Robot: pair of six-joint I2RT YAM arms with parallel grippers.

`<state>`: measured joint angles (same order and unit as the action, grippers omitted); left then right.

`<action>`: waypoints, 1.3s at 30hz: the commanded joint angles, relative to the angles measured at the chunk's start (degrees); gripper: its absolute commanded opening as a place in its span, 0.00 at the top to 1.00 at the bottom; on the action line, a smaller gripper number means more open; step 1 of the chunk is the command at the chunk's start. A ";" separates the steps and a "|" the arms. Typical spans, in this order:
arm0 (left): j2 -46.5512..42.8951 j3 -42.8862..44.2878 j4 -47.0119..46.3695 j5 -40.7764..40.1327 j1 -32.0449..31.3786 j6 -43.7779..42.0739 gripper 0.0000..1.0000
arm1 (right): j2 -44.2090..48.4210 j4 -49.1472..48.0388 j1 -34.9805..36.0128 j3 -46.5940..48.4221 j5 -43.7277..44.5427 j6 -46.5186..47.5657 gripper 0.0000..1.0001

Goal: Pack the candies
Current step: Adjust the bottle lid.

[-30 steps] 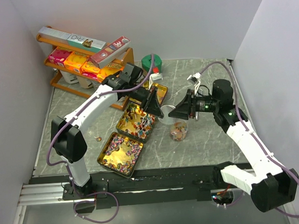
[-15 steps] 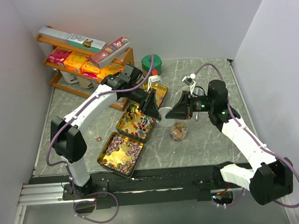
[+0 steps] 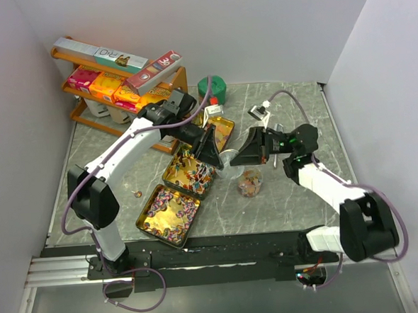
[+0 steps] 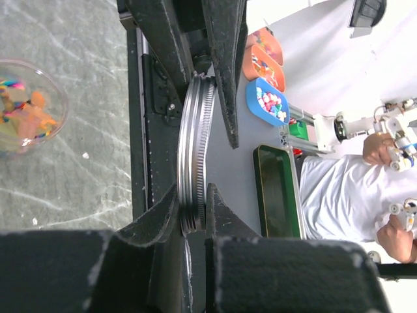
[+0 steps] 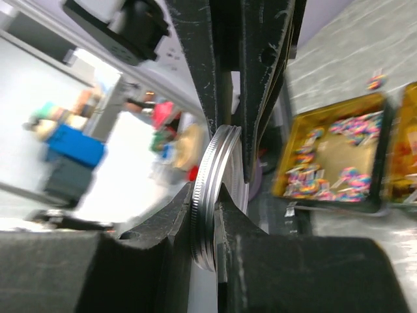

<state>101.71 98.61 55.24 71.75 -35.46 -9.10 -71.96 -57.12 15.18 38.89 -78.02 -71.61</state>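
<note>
Your grey marble worktop (image 3: pixel 298 101) lies between white walls (image 3: pixel 258 26). Your left claw (image 3: pixel 217 157) and right claw (image 3: pixel 241 156) both pinch a stack of clear plastic lids. The candies (image 3: pixel 171 203) lie in gold tins (image 3: pixel 149 203) left of centre and in a clear cup (image 3: pixel 262 181).

- Robot test cell in a lab, not a home or a shop: plain white partition walls (image 3: pixel 258 26) close in one marble-patterned table (image 3: pixel 298 108) on three sides.
- A left arm (image 3: pixel 123 151) and a right arm (image 3: pixel 339 187), both white and black, are bolted to a metal rail (image 3: pixel 60 268) at the near edge. Purple cables (image 3: pixel 163 287) hang loose below it.
- The goods read as props: gold tins (image 3: pixel 148 205) of candies (image 3: pixel 171 205), and an orange rack (image 3: pixel 84 106) of cardboard boxes (image 3: pixel 109 83).
- Left wrist view, past the table: a person in a white shirt (image 4: pixel 339 195), hands on what may be a control rig (small, cropped). Coloured trays (image 4: pixel 249 65) of sweets sit nearby.
</note>
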 commanded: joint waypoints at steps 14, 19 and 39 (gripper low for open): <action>1.12 0.79 -4.71 -3.89 -0.84 -3.38 0.99 | 3.14 -11.31 3.01 4.78 -3.72 -3.63 1.00; 0.86 1.06 -5.23 -5.38 -0.84 -2.07 0.99 | 11.29 48.63 3.19 11.88 5.99 40.49 0.85; 8.67 -0.09 -18.07 -9.34 -1.62 18.59 0.99 | 20.64 84.54 2.49 12.35 61.85 52.28 0.36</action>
<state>107.57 96.42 38.26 62.00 -36.51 6.42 -52.03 23.14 18.28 52.16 -25.67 -18.22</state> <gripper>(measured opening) 0.156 0.650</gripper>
